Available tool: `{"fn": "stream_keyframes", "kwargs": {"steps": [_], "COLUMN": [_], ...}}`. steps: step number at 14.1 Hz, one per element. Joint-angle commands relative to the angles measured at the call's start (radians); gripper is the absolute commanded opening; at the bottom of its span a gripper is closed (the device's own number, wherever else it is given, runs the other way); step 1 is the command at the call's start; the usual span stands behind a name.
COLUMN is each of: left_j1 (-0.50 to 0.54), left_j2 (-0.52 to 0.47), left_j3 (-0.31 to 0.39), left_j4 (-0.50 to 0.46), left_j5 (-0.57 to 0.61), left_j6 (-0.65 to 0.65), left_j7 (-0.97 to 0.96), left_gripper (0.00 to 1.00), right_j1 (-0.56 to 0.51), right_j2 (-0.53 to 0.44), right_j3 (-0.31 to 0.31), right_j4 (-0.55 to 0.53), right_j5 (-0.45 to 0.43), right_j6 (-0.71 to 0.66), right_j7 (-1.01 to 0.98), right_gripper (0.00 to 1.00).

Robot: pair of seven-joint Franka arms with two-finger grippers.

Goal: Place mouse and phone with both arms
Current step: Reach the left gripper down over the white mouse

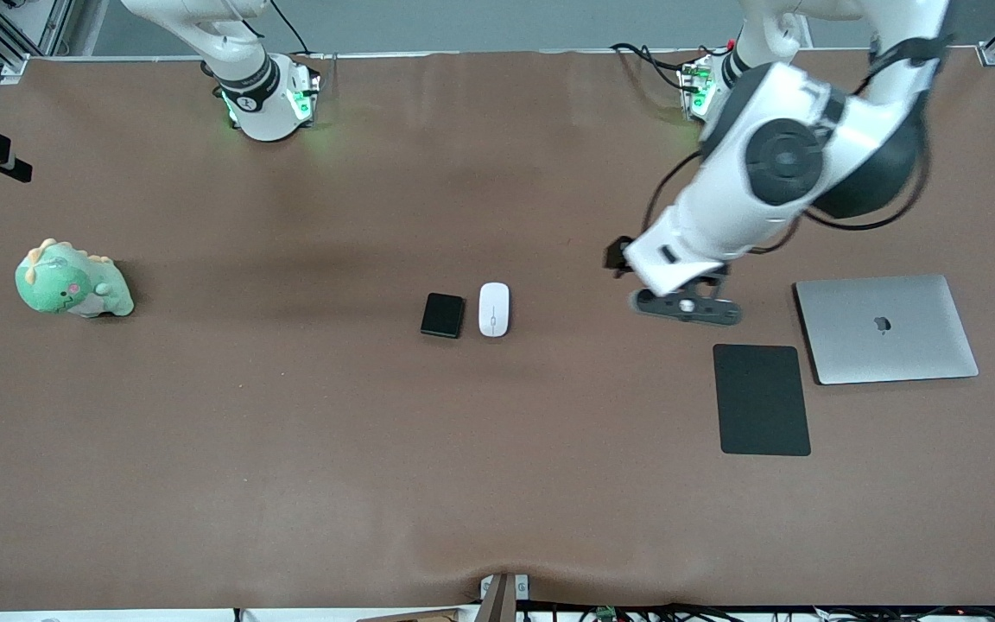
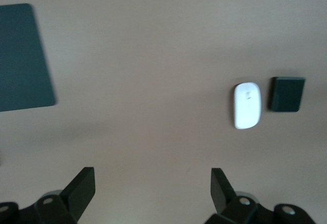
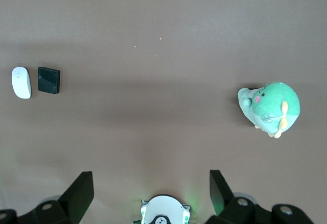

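Left hand [image 2: 150,185]: fingers [image 2: 82,185] spread apart and empty; it hangs over bare desk between the mouse and the mouse pad, toward the left arm's end.
Right hand [image 3: 150,185]: fingers [image 3: 80,188] spread apart and empty; it is raised high over the right arm's own green-lit base [image 3: 164,209], where this arm waits; the front view shows this hand at its edge.
Mouse [image 1: 494,309]: white oval lying flat near the middle of the desk, just beside the phone, on the side toward the left arm's end.
Phone [image 1: 443,315]: small black glossy slab lying flat, close to the mouse with a narrow gap between them, on the side toward the right arm's end.
Mouse pad [image 1: 761,399]: matte black rectangle, well apart from the mouse, toward the left arm's end and nearer to the front camera than the left hand's spot.
Laptop [image 1: 886,328]: silver, lid closed, just beside the mouse pad.
Plush dinosaur [image 1: 70,282]: green toy, toward the right arm's end of the desk [image 1: 290,449], well apart from the phone.
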Motion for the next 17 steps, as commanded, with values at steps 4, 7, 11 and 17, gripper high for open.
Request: {"fn": "stream_keyframes", "kwargs": {"steps": [4, 7, 11, 17], "left_j1": [-0.160, -0.258, -0.323, -0.370], "left_j2": [0.135, 0.218, 0.360, 0.502], "left_j3": [0.005, 0.013, 0.017, 0.051], "left_j4": [0.021, 0.024, 0.089, 0.172], "left_j5": [0.052, 0.096, 0.132, 0.155], "left_j6": [0.142, 0.217, 0.291, 0.380], "left_j7": [-0.201, -0.284, -0.341, -0.359], "left_gripper": [1.00, 1.00, 1.00, 1.00], "right_j1": [0.008, 0.005, 0.005, 0.007], "right_j2": [0.002, 0.013, 0.026, 0.097], "right_j3": [-0.007, -0.005, -0.007, -0.005], "right_j4": [-0.012, 0.001, 0.001, 0.004], "right_j5": [0.002, 0.006, 0.018, 0.008], "right_j6": [0.013, 0.001, 0.000, 0.012], "right_j7": [-0.003, -0.003, -0.004, -0.009], "right_gripper": [1.00, 1.00, 1.00, 1.00]}}
